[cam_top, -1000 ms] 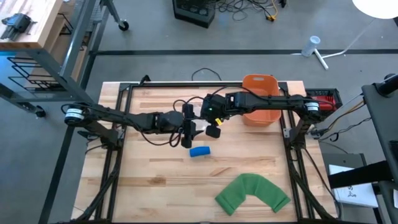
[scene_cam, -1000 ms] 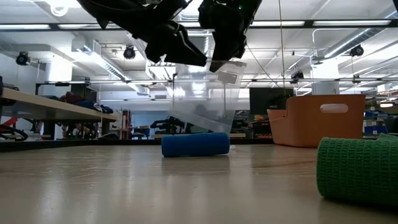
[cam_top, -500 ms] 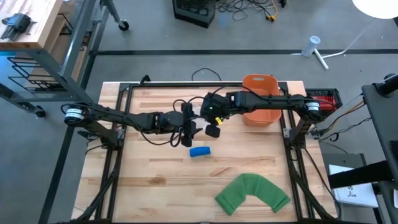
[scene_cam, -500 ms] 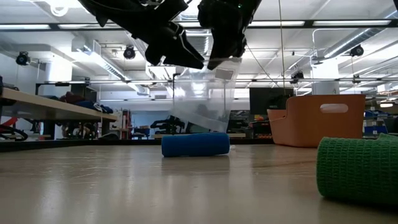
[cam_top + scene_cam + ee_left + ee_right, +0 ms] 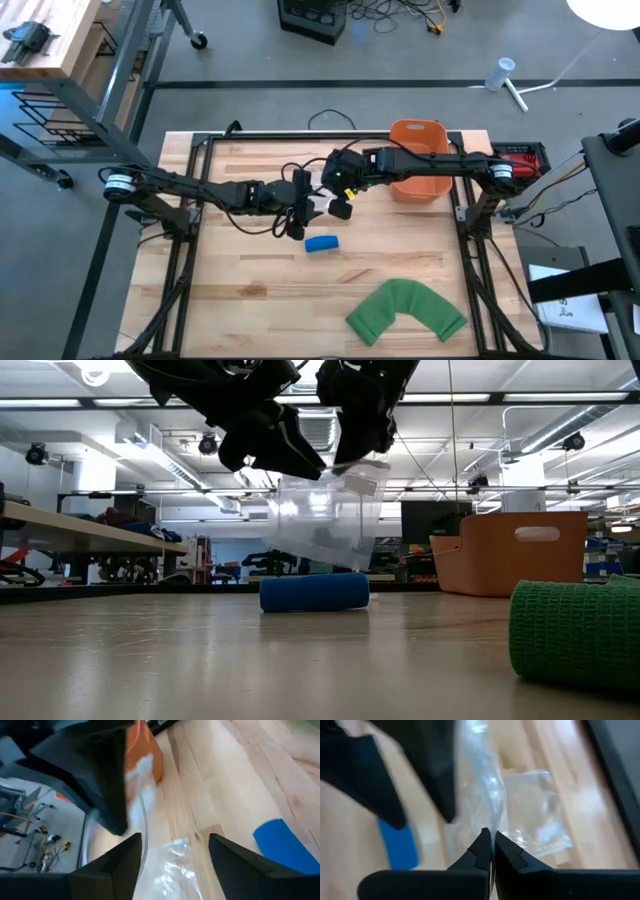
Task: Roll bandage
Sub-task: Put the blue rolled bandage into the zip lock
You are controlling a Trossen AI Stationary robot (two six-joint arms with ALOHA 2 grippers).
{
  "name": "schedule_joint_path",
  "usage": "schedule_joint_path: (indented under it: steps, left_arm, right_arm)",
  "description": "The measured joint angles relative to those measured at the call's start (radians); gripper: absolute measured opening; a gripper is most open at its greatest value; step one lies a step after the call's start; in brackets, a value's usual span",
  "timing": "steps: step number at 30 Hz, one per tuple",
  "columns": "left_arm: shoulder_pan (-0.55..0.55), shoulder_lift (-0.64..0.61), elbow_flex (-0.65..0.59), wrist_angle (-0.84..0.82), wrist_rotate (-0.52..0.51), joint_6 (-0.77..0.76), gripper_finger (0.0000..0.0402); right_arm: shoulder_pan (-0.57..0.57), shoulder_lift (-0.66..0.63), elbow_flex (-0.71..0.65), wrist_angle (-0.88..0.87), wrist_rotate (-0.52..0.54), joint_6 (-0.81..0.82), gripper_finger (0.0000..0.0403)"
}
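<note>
1. My left gripper (image 5: 300, 208) hangs above the table just left of the clear, crinkled plastic bag (image 5: 325, 525); its fingers (image 5: 107, 870) stand parted with the bag's film between them, and I cannot tell whether they touch it. I judge I am there to take the free side of the bag so its mouth can be spread

2. The clear bag hangs in the air between my two grippers, its lower edge just above the short, blue, rolled bandage (image 5: 321, 242). I judge it is held high so the roll can be slipped in from below or the side

3. The blue roll lies on its side on the pale wooden table (image 5: 240, 290), just below the bag and touching neither gripper

4. My right gripper (image 5: 492, 845) is just right of the bag's top, its fingers closed tight on a fold of the film; that pinch is what carries the bag

5. Right of the bag and behind it stands the orange plastic bin (image 5: 418, 160), under my right arm, so room on that side is tight

6. Well right of the bag and toward the near table edge lies the green, curved strip of knitted bandage (image 5: 408, 310). The wood between it and the blue roll is bare, the freest way to move
</note>
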State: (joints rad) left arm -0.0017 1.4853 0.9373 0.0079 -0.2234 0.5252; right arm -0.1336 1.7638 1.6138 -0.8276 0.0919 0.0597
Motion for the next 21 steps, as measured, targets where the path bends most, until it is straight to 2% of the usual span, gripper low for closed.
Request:
schedule_joint_path:
  steps: [5, 9, 12, 14, 17, 21]
  left_arm:
    - [0.000, 0.000, 0.035, -0.046, -0.002, -0.046, 0.0179]
    - [0.000, 0.000, 0.055, -0.050, -0.002, -0.068, 0.0150]
    - [0.000, 0.000, 0.055, -0.058, -0.002, -0.067, 0.0131]
    - [0.002, 0.000, 0.055, -0.064, -0.010, -0.063, 0.0120]
    - [0.002, 0.000, 0.055, -0.061, -0.085, -0.042, 0.0109]
    - [-0.001, -0.002, 0.055, -0.059, -0.119, -0.001, 0.0108]
  right_arm:
    - [0.000, 0.000, 0.000, -0.001, 0.071, 0.000, 0.0000]
    - [0.000, 0.000, 0.000, 0.007, 0.186, 0.000, 0.0000]
    - [0.002, 0.000, 0.000, 0.018, 0.224, -0.001, 0.0000]
    - [0.004, 0.000, 0.000, 0.026, 0.223, -0.008, 0.0000]
    - [0.007, -0.001, 0.000, 0.024, 0.201, -0.010, 0.0000]
    - [0.006, -0.002, 0.000, 0.012, 0.020, -0.032, 0.0000]
